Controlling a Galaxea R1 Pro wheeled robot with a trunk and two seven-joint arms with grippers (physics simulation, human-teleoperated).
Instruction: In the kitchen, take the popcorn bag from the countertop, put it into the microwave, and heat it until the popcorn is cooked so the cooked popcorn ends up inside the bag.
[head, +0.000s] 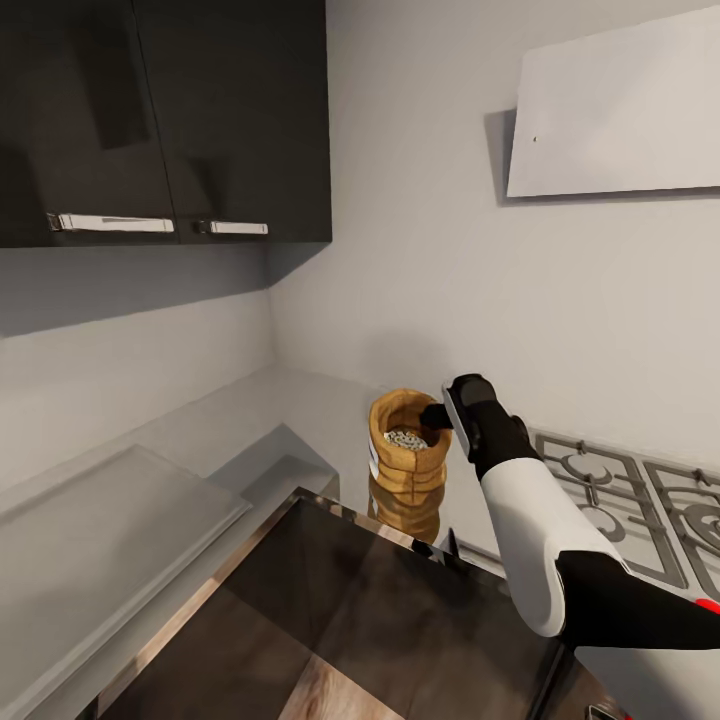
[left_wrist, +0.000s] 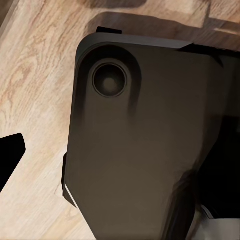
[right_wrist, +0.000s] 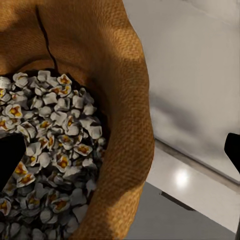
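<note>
1. Where the head view is nearest, a glossy dark panel with brown wood-grain reflections (head: 340, 620) fills the lower middle, and a pale grey flat slab (head: 110, 540) lies to its left.
2. From the lower right corner the right arm, white shell with black and red at the elbow (head: 560, 560), reaches forward and up toward the sack.
3. At its end the right tool (head: 436, 413) sits at the rim of the small tan-brown burlap sack with a rolled rim, the popcorn bag (head: 403, 462). One dark finger (head: 434, 412) lies over the bag's mouth, inside the rim.
4. Seen from the right wrist view, the bag's woven wall (right_wrist: 120, 100) runs between the two dark fingertips: one (right_wrist: 10, 160) lies over the white and yellow popcorn (right_wrist: 55, 150) inside, the other (right_wrist: 234, 147) is outside the wall. The tool's fingers are apart, straddling the rim; whether they press on it I cannot tell.
5. That bag stands upright on the glossy grey reflective surface (head: 250, 420), which mirrors it, just left of the steel gas hob with grey grates (head: 620, 500).
6. Past the bag rises a plain pale wall (head: 420, 250), carrying a slanted white hood panel (head: 620, 110) at upper right and dark upper cabinets with silver bar handles (head: 160, 120) at upper left.
7. Elsewhere, the left wrist view shows a dark rounded housing with a round recess (left_wrist: 110, 80) over light wood flooring (left_wrist: 35, 90); a black tip (left_wrist: 10, 155) of the left tool shows at the edge, and its state I cannot tell.
</note>
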